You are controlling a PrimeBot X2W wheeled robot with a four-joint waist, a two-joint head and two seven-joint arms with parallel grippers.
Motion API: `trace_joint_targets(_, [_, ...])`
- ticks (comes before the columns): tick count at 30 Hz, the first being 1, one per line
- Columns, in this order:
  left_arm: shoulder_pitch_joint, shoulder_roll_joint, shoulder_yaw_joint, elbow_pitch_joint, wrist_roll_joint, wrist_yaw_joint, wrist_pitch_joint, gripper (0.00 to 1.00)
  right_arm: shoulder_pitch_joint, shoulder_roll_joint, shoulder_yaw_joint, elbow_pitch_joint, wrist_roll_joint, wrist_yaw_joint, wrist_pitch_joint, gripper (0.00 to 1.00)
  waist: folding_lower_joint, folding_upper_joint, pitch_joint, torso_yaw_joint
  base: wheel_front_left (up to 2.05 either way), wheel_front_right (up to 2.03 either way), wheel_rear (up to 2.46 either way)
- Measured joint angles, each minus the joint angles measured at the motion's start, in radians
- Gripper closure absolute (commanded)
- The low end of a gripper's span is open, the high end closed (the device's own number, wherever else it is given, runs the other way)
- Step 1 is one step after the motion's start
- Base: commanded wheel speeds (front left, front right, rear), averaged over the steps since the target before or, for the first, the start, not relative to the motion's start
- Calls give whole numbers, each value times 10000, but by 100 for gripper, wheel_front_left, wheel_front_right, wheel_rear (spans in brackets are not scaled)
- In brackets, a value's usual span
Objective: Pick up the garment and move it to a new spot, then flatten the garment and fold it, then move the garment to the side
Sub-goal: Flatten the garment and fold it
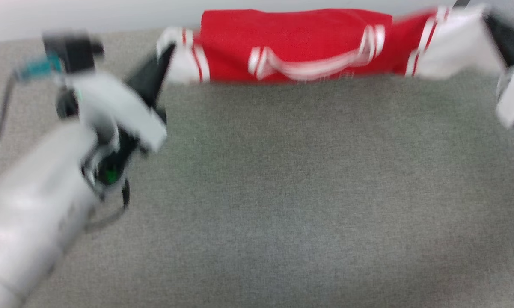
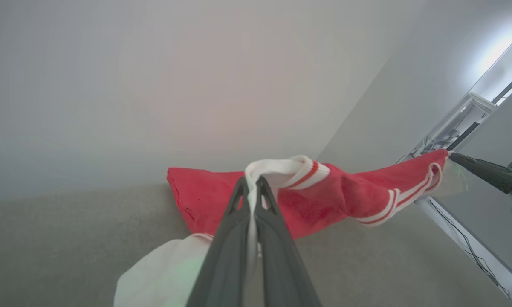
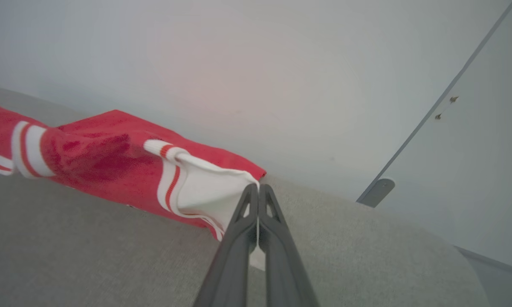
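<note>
Red garment [image 1: 295, 42], white striped sleeves, stretched along far table edge

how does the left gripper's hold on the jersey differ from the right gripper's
The left gripper pinches the garment at its left end, the right gripper at its right end. By the left gripper a loose lobe of white sleeve hangs below the grip; by the right gripper the sleeve fans out flat from the grip. Shared: both are shut on white sleeve cloth, with the garment stretched between them.

One garment [image 1: 295, 42] (red, with white-striped trim). Two pincers: one left pincer [image 2: 249, 182], one right pincer [image 3: 256, 187], each with two dark fingers [image 3: 277, 247]. One grey fabric surface [image 1: 282, 192]. One pale wall [image 1: 90, 13].
</note>
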Motion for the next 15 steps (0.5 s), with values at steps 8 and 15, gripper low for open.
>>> trace_joint_targets(8, [3358,1505,-721,-2773,-441,0,-192,100,3222,-2105,232,-3507,1043,0,1032,100,0,0,-356,41,0,0,0])
trace_joint_targets(15, [5128,2821,-903,-4479,-688,0,-224,100,5249,-3478,75,-5601,1601,-2,2090,100,0,0,-579,1,0,0,0])
